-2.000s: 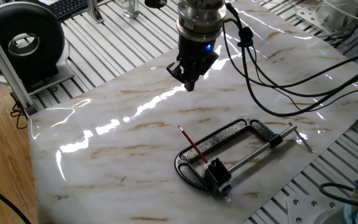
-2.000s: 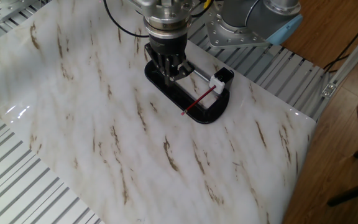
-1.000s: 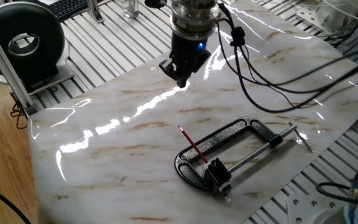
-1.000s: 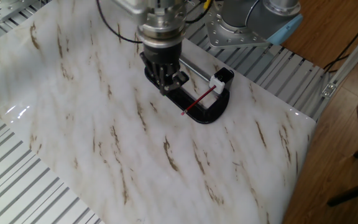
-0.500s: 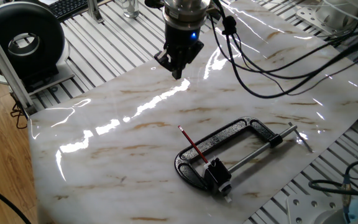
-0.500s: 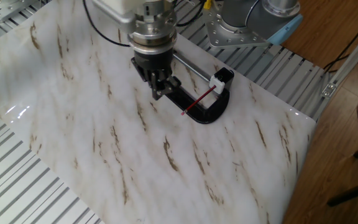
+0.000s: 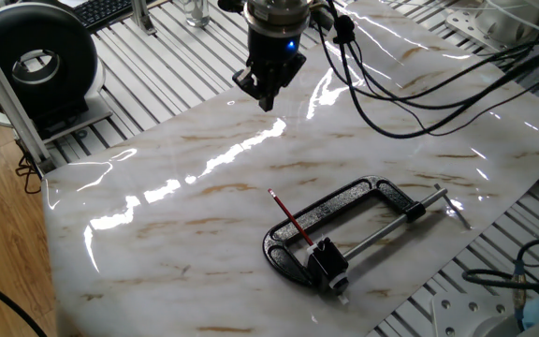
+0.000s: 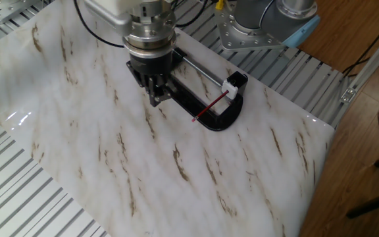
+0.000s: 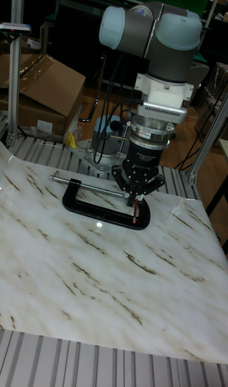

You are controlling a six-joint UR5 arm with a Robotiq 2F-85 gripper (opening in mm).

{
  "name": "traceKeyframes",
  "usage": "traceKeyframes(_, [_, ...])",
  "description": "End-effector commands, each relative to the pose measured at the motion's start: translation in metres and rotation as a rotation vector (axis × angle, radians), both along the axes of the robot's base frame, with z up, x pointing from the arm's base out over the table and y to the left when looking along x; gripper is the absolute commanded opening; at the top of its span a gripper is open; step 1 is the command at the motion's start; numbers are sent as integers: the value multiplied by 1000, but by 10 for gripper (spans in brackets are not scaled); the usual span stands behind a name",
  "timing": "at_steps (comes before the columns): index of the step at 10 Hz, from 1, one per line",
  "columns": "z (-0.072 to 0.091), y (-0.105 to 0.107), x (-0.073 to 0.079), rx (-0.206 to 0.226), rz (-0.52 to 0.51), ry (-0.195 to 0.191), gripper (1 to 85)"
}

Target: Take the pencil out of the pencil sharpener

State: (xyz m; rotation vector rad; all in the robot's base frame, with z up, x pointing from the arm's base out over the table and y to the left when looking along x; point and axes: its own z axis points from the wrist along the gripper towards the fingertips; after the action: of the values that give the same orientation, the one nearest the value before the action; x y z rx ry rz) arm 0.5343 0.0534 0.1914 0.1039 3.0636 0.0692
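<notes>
Pencil (image 7: 291,218) seated in pencil sharpener (image 7: 326,259); hand (image 7: 267,97) points down, well apart, fingers closed, empty.

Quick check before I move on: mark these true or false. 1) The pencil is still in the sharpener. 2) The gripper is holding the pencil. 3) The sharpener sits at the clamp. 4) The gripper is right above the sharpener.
1) True: the pencil has one end in the pencil sharpener.
2) False: the gripper hangs empty in the air, far from the pencil.
3) True: the sharpener sits against the black clamp, by the end of its silver screw rod.
4) False: in both fixed side views the gripper is well off to the side of it.
</notes>
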Motion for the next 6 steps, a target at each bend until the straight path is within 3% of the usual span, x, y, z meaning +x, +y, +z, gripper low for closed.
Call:
traceKeyframes(1, [5,-3,4,7,6,-3,10])
traceKeyframes(6, [5,-8,5,-7,9,-2,10])
